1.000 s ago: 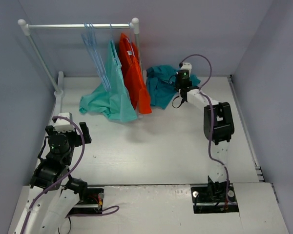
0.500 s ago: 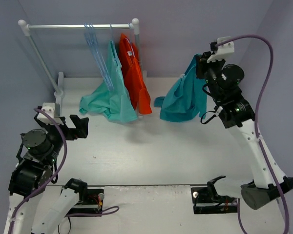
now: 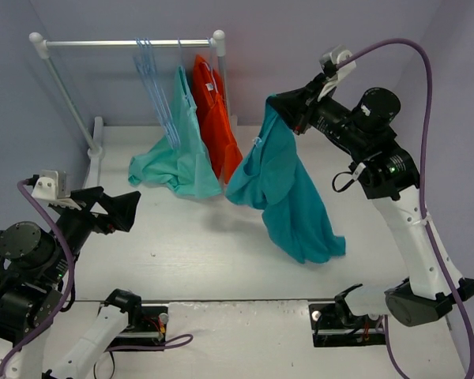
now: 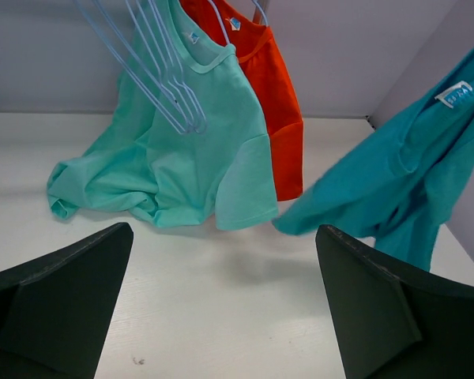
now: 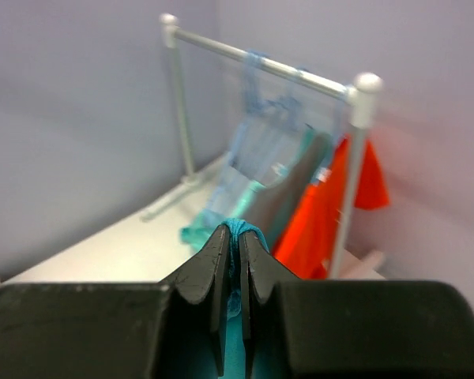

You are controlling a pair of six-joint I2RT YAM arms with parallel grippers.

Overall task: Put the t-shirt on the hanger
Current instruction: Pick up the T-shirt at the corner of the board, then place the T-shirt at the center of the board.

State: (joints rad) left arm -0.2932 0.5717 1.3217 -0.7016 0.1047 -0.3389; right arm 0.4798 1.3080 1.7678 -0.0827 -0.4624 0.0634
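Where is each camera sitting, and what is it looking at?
Top external: high behind the arms, looking down at the table; both arms show, the right tool holding the t-shirt.
Left wrist: on the left arm, facing the mint garment; the open left tool frames the bottom.
Right wrist: faces the rack past shut fingers.
Shared: top and left wrist both see the orange garment.

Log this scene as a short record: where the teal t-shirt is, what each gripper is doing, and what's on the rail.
t-shirt: teal, hanging from the right gripper
right gripper: shut on the t-shirt, raised beside the rail
left gripper: open, empty
hangers: pale blue, bare, bunched on the rail
other clothes: mint-green garment and orange garment, hung on the rail
t-shirt on hanger: not yet
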